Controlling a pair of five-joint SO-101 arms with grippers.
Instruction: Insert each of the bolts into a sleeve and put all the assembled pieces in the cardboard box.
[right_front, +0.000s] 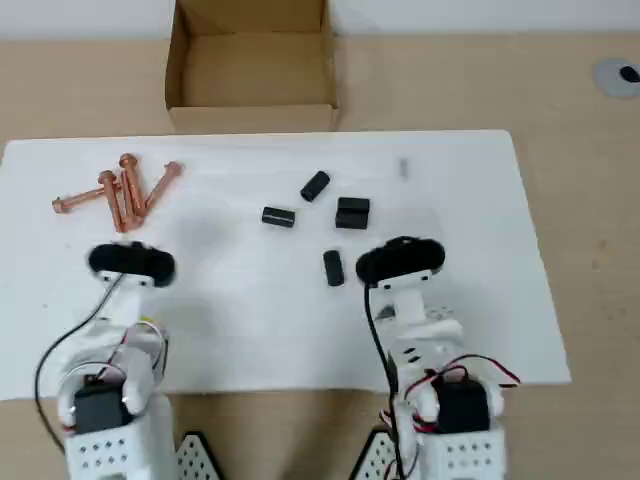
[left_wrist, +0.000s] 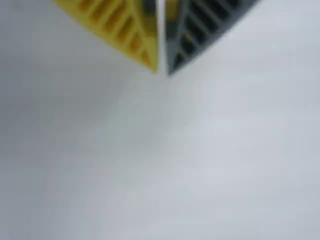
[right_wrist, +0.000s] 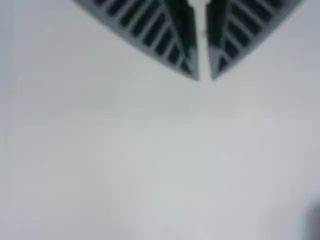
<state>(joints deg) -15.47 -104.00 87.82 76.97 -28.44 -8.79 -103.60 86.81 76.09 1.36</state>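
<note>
Several copper bolts (right_front: 120, 190) lie in a loose pile at the white mat's far left. Several black sleeves lie near the mat's middle: one (right_front: 315, 186), one (right_front: 278, 217), two touching side by side and one (right_front: 333, 267) close beside the right arm. The cardboard box (right_front: 250, 62) stands open beyond the mat. My left gripper (left_wrist: 161, 70) hovers over bare mat just in front of the bolts, its yellow and grey fingers shut with nothing between them. My right gripper (right_wrist: 202, 76) is shut too, over bare mat next to the nearest sleeve.
The white mat (right_front: 240, 310) covers most of the wooden table. Both arm bases (right_front: 100, 420) stand at the near edge. A grey round fitting (right_front: 618, 76) sits in the table at the far right.
</note>
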